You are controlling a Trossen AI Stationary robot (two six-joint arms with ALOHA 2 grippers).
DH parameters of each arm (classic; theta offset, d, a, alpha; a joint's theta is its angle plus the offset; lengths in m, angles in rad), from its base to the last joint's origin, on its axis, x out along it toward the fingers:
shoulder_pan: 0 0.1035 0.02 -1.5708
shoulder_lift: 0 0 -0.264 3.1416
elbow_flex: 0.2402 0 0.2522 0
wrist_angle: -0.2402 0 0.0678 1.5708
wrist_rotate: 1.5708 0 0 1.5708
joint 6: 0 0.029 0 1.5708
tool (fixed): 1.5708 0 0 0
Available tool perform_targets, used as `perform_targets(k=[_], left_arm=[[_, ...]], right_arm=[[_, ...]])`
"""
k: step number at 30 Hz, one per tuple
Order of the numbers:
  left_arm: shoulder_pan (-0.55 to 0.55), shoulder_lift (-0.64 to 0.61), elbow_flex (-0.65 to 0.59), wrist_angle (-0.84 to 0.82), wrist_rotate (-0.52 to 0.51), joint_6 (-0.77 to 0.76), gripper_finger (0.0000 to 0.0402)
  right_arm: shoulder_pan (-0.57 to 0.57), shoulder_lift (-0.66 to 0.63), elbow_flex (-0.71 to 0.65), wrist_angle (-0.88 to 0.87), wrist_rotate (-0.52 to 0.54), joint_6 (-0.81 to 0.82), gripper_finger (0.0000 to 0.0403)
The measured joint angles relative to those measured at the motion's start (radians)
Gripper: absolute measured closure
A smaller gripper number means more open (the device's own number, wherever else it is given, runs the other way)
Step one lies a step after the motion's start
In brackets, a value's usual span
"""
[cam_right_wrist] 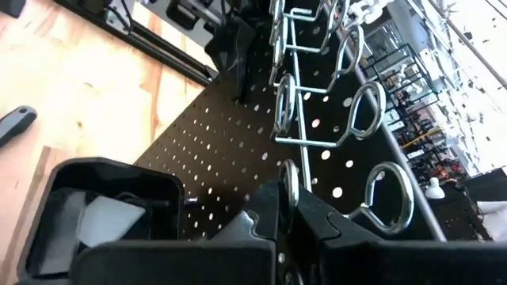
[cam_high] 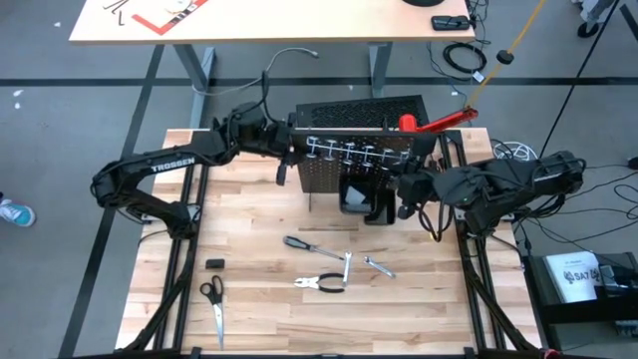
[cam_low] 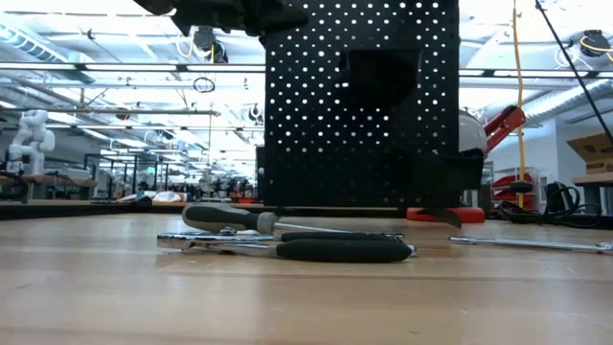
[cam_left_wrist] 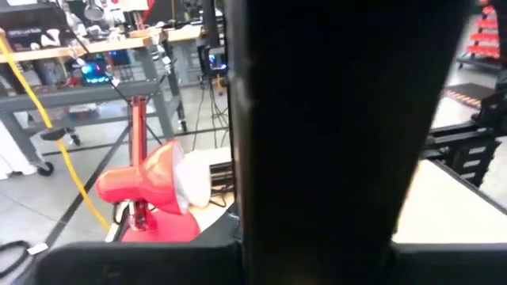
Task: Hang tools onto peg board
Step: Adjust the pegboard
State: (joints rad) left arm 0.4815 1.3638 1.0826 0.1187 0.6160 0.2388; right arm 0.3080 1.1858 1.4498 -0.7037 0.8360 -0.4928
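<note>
The peg board [cam_high: 329, 165] stands upright near the back of the wooden surface [cam_high: 259, 289], its face turned toward the front, with a row of silver rings [cam_high: 349, 152] along the top and a black bin [cam_high: 356, 194] hung below them. The left gripper [cam_high: 282, 140] is at the board's top left corner; its wrist view is filled by a dark upright shape close to the lens, and I cannot tell whether its jaws are apart or clamped on anything. The right gripper [cam_high: 407, 184] is at the board's right edge, just beside the bin and under the rings; its jaws are together, and the right wrist view shows them pressed to each other right by a ring [cam_right_wrist: 289, 186], with no tool seen between them.

The tools lie flat on the surface in front of the board: a screwdriver [cam_high: 304, 245], pliers [cam_high: 321, 284] with dark grips, a wrench [cam_high: 347, 265] touching the pliers, and another wrench [cam_high: 379, 266] just to the right. In the low view the screwdriver [cam_low: 230, 218] lies behind the pliers [cam_low: 316, 249]. Scissors [cam_high: 214, 304] and a small black block [cam_high: 214, 263] lie close together at front left. A red lamp [cam_high: 439, 123] stands behind the board's right end
</note>
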Motion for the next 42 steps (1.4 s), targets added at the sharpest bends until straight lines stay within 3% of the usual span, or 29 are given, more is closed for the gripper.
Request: perform_targets(k=[13,19,28,42], left_arm=[[-0.040,-0.009,0.004,-0.120,0.003,0.072,0.0360],[-0.043,-0.007,0.004,-0.131,0.058,0.087,0.0360],[-0.042,-0.004,0.000,-0.125,0.151,-0.005,0.0360],[-0.044,-0.006,-0.002,-0.145,0.175,-0.018,0.0360]], right_arm=[[0.002,0.009,0.070,-0.043,-0.102,0.004,0.0402],[-0.016,0.022,0.150,-0.091,-0.195,0.101,0.0403],[-0.080,0.075,0.276,-0.214,-0.313,0.290,0.0403],[-0.094,0.118,0.352,-0.253,-0.405,0.345,0.0403]])
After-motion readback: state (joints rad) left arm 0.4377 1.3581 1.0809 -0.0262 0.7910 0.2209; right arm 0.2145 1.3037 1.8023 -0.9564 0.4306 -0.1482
